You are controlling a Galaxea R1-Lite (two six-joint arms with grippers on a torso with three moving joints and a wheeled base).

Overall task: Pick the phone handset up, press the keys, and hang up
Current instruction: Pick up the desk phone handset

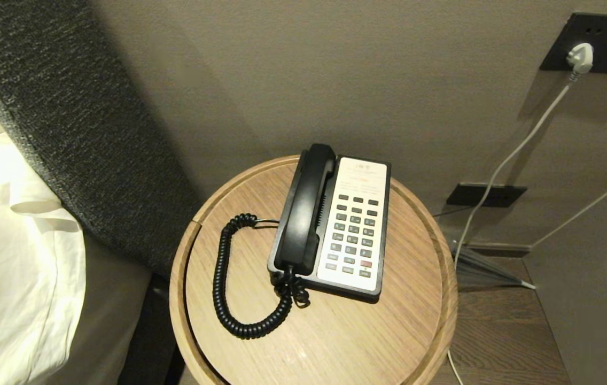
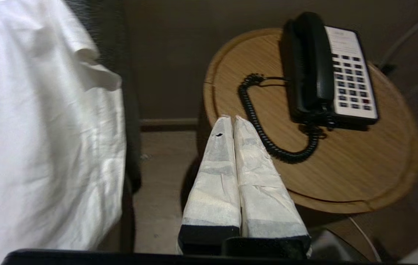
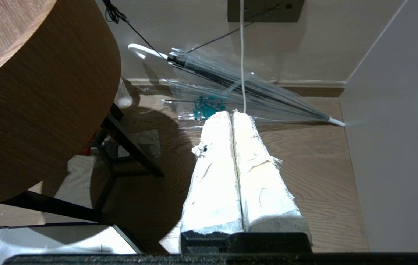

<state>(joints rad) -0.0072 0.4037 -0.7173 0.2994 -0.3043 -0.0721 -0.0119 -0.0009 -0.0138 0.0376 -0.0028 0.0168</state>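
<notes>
The black phone handset (image 1: 306,208) (image 2: 314,60) lies in its cradle on the left side of the phone base, its coiled cord (image 1: 228,289) (image 2: 264,136) looping over the round wooden table (image 1: 389,331) (image 2: 360,173). The keys (image 1: 354,235) (image 2: 352,84) form a dark grid with one red button on the white faceplate. My left gripper (image 2: 233,118), wrapped in white tape, is shut and empty, hanging off the table's near left edge, well short of the phone. My right gripper (image 3: 231,113) is shut and empty, low beside the table, above the floor. Neither arm shows in the head view.
A bed with white linen (image 1: 9,256) (image 2: 39,121) and a dark padded headboard (image 1: 79,123) stands left of the table. A clear folded umbrella (image 3: 245,88) lies on the floor at the right. A white plug and cable (image 1: 578,59) hang from the wall socket.
</notes>
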